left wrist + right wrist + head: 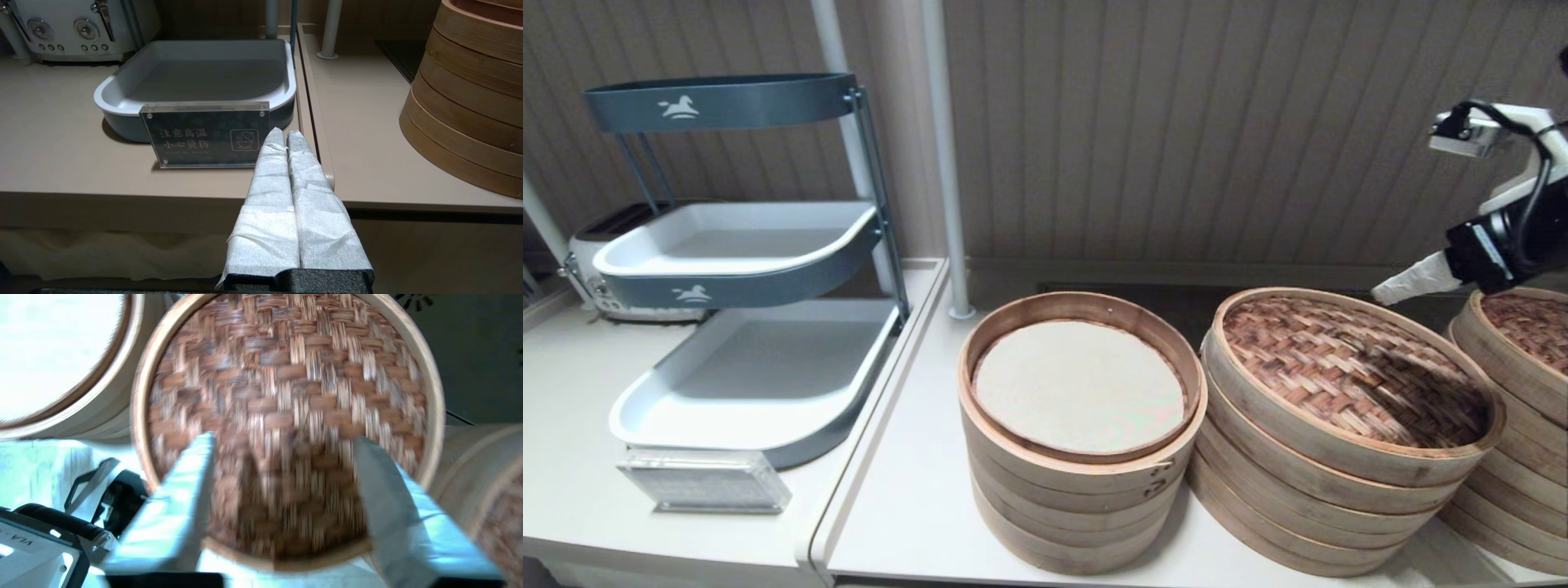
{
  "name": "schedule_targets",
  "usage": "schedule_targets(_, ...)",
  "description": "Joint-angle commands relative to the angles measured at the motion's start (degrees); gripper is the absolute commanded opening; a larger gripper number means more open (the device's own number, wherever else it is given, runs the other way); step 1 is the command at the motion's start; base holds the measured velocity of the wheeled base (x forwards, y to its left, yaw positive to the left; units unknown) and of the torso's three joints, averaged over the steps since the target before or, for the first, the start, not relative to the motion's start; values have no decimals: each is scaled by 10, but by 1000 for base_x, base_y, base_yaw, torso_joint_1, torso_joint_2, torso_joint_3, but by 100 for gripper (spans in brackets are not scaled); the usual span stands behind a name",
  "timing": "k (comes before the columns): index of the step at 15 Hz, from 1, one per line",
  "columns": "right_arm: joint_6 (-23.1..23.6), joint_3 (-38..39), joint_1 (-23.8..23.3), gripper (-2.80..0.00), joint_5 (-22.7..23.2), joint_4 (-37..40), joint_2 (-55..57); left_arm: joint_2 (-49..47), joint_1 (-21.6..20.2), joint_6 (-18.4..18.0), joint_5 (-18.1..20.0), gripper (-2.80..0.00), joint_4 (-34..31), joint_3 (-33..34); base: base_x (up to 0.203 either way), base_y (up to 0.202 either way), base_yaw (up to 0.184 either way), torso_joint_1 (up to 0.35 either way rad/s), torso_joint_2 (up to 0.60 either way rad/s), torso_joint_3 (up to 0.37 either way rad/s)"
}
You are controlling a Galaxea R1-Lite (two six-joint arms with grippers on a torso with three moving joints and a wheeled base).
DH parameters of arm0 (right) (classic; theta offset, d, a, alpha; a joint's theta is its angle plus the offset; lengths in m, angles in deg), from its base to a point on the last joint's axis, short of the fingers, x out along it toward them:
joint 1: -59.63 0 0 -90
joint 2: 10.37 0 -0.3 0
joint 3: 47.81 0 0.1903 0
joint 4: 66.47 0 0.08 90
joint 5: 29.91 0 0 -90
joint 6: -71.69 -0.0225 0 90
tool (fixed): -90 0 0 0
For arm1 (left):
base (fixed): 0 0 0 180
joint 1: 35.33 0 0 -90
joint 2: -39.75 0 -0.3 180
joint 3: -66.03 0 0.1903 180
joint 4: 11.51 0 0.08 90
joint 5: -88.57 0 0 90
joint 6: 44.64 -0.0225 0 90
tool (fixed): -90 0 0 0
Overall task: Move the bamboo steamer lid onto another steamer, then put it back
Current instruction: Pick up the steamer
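Note:
The bamboo steamer lid, pale-rimmed with a woven top, lies on the wide shallow middle stack, another steamer. It sits slightly off-centre toward the right, and no centre loop shows. The taller stack to its left is uncovered and shows its white liner. My right gripper hovers above the lid's far right rim. In the right wrist view it is open over the lid, holding nothing. My left gripper is shut and empty, parked low before the counter's front edge.
A third steamer stack with a darker woven lid stands at the far right edge. On the left counter are a grey three-tier tray rack, a toaster and an acrylic warning sign. A white post rises behind the uncovered stack.

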Motion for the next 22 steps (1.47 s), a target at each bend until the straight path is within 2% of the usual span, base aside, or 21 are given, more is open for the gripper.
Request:
schedule_targets(1,1,27,-2,-280,2,3,-77,0,0,-1,0,-280,1,16,0,0,0,0,0,0)
schedule_targets(7,-10,150,-9,-280,3,3,-253,0,0,-1,0,-280,1,16,0,0,0,0,0,0)
schedule_targets(10,-57,212,-9,-280,1,3,-372,0,0,-1,0,-280,1,16,0,0,0,0,0,0)
schedule_targets(13,-89,307,-8,-280,-2,2,-503,0,0,-1,0,-280,1,16,0,0,0,0,0,0)
schedule_targets(17,-102,486,-5,-280,-11,-40,-669,0,0,0,0,-280,1,16,0,0,0,0,0,0)
schedule_targets(22,-105,770,-1,-280,-62,-214,-814,0,0,-1,0,-280,1,16,0,0,0,0,0,0)
